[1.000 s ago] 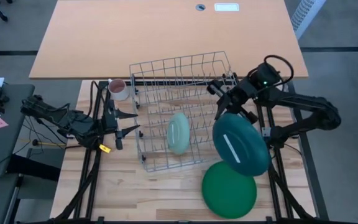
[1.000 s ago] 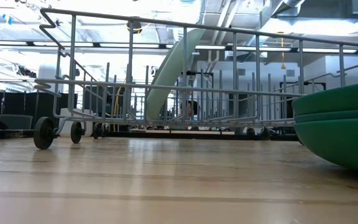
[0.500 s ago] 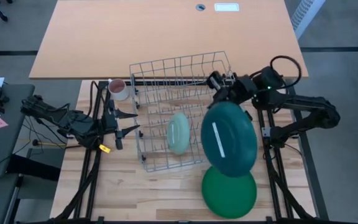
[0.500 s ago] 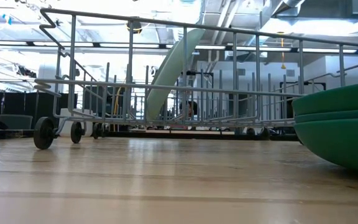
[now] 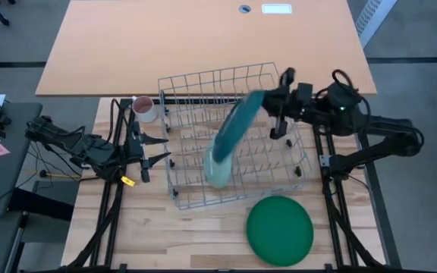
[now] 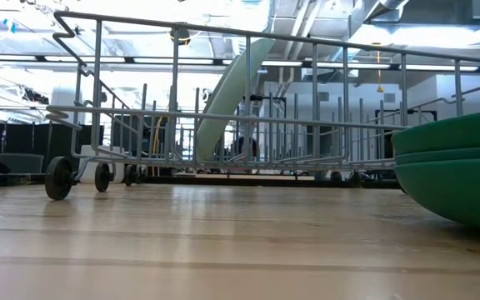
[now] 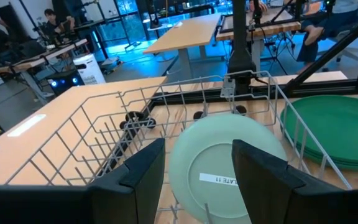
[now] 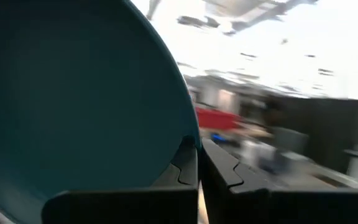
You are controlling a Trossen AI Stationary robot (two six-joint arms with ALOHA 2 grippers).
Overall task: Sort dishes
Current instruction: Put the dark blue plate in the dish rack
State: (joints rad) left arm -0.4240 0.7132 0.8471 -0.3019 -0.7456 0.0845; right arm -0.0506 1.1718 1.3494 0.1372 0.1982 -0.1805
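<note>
While the left fingers (image 5: 158, 149) wait parted, right fingers (image 5: 268, 106) pinch the teal plate (image 5: 234, 127) over the rack (image 5: 196, 83).

green plates (image 5: 280, 230): at least 2 in one stack, near right | teal plate (image 5: 234, 128): 1 | pale mint plate (image 5: 218, 171): 1 | wire rack (image 5: 203, 83): 1 | mug (image 5: 143, 107): 1, far left | grippers: 2

One camera looks straight down on me, one level across the tabletop, and both share the wire rack (image 5: 230, 144).
</note>
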